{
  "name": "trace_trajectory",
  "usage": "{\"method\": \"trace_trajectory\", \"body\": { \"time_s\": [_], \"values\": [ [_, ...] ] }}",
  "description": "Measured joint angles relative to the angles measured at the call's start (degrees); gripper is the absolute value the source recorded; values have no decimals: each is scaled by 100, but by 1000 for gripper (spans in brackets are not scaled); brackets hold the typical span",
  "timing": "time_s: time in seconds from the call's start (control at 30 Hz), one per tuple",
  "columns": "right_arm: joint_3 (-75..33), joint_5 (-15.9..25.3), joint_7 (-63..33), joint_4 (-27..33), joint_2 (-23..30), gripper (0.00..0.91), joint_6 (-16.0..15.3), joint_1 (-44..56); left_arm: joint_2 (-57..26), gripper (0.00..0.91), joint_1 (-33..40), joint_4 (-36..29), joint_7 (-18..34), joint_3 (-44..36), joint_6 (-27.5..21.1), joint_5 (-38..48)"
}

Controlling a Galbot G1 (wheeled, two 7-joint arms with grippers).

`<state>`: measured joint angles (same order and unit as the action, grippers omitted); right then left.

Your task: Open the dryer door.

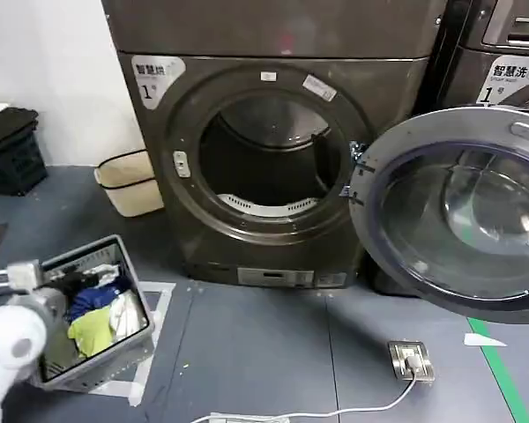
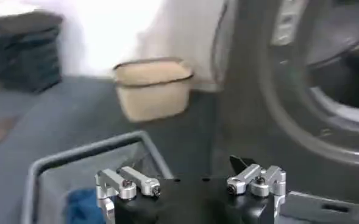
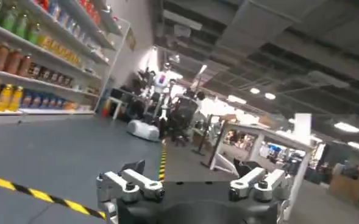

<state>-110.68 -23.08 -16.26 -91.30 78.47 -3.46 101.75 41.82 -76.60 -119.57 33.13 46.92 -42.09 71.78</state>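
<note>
Head view: dryer door swung wide — clear bowl showing; left gripper spread, empty.

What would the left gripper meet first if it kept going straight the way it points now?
Probably the floor near the beige bin; the left gripper, jaws open over the laundry basket, aims there, though depth is unclear.

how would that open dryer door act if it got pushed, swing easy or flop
The dryer door hangs wide open on side hinges, so a push would probably swing it in a stiff arc. Its thick ring and glass bowl suggest it is fairly heavy. The glossy glass likely offers poor grip.
</note>
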Motion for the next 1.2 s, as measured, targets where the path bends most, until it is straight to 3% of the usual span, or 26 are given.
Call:
{"method": "trace_trajectory", "body": {
  "time_s": [0.33,0.57,0.87,1.2],
  "values": [
    [86,-217,159,-126,15,907,-40,40,-703,907,114,571,1315,116,-14,2517],
    [116,-241,243,-242,33,907,-39,38,-1231,907,264,1215,1820,10,-11,4031],
    [268,-373,476,-385,154,907,118,-6,-1737,907,696,1948,2099,-390,-9,5287],
    [225,-534,443,-419,194,907,162,15,-1890,907,1092,2224,2334,-995,-10,5699]
  ]
}}
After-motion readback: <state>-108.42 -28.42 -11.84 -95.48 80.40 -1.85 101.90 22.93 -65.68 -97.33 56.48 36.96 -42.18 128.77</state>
